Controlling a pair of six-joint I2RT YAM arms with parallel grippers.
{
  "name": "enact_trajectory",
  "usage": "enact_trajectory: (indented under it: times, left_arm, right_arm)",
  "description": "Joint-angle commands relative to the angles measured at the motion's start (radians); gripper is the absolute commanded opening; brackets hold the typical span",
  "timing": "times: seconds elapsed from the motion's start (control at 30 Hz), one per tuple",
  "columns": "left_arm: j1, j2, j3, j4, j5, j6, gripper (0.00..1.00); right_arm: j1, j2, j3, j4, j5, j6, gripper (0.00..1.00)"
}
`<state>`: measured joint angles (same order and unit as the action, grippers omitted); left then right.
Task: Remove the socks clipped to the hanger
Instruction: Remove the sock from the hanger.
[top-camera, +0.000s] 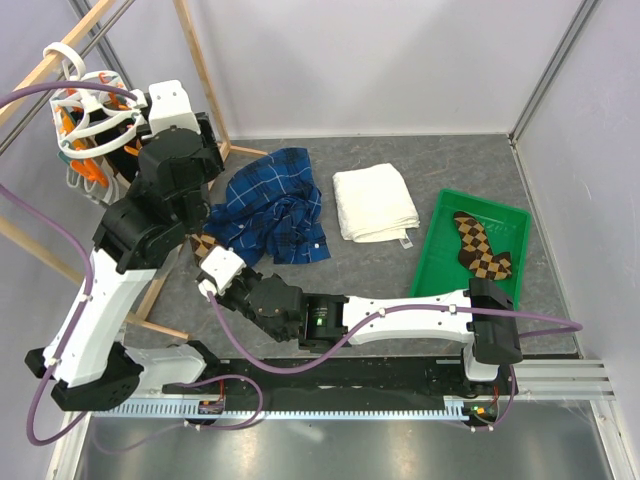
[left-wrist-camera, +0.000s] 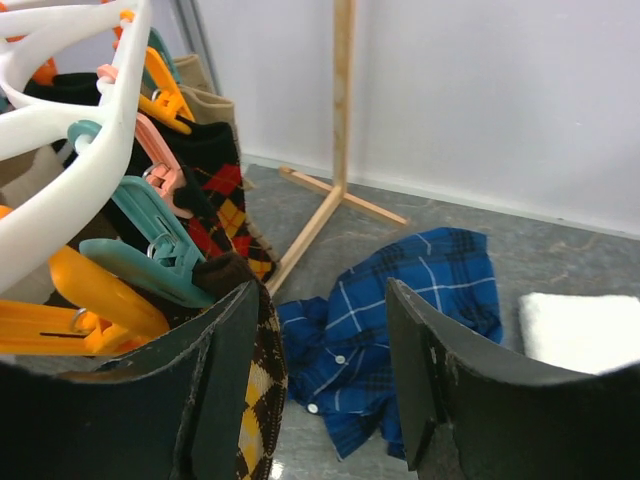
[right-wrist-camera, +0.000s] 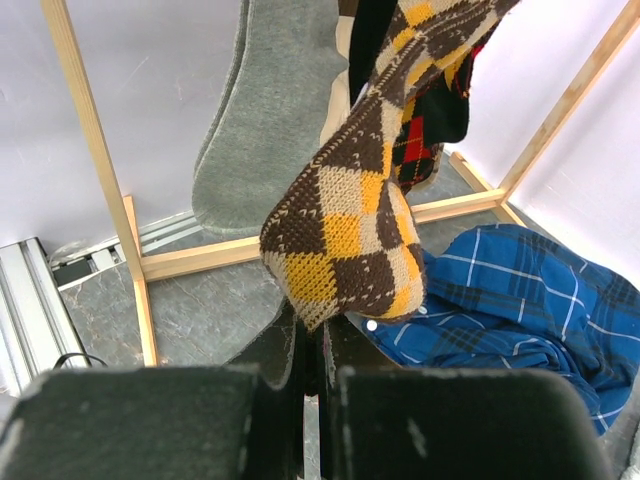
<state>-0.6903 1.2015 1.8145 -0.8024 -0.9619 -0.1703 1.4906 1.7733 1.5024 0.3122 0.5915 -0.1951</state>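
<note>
My left end effector (left-wrist-camera: 320, 395) is up at the hanger (left-wrist-camera: 62, 185), upper left of the overhead frame, fingers apart and holding nothing, just beside the teal and orange clips (left-wrist-camera: 150, 250). My right end effector (right-wrist-camera: 308, 385) has its fingers together, clamped on the toe of a brown-yellow argyle sock (right-wrist-camera: 345, 230) that hangs from the hanger. A grey sock (right-wrist-camera: 250, 130) hangs behind it. Another checkered sock (top-camera: 483, 247) lies in the green tray (top-camera: 425, 262) at right on the bench. A blue plaid shirt (top-camera: 275, 205) and a white towel (top-camera: 373, 203) lie mid-frame.
</note>
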Motion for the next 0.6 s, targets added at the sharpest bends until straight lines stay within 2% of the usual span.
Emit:
enact_trajectory:
  times: [0.0, 0.37, 0.47, 0.57]
  left_arm:
    - [0.009, 0.004, 0.002, 0.061, -0.127, 0.057, 0.61]
    - [0.009, -0.037, 0.035, 0.069, -0.063, 0.069, 0.65]
    - [0.009, -0.031, 0.043, 0.071, -0.083, 0.106, 0.66]
    - [0.009, -0.014, 0.049, 0.072, -0.120, 0.133, 0.66]
  right_arm:
    - [0.003, -0.020, 0.025, 0.004, -0.022, -0.001, 0.00]
    - [0.003, -0.017, 0.019, 0.019, -0.022, -0.023, 0.00]
    - [0.002, -0.014, 0.015, 0.028, -0.018, -0.035, 0.00]
    - [0.003, -0.020, 0.047, -0.031, -0.056, -0.029, 0.00]
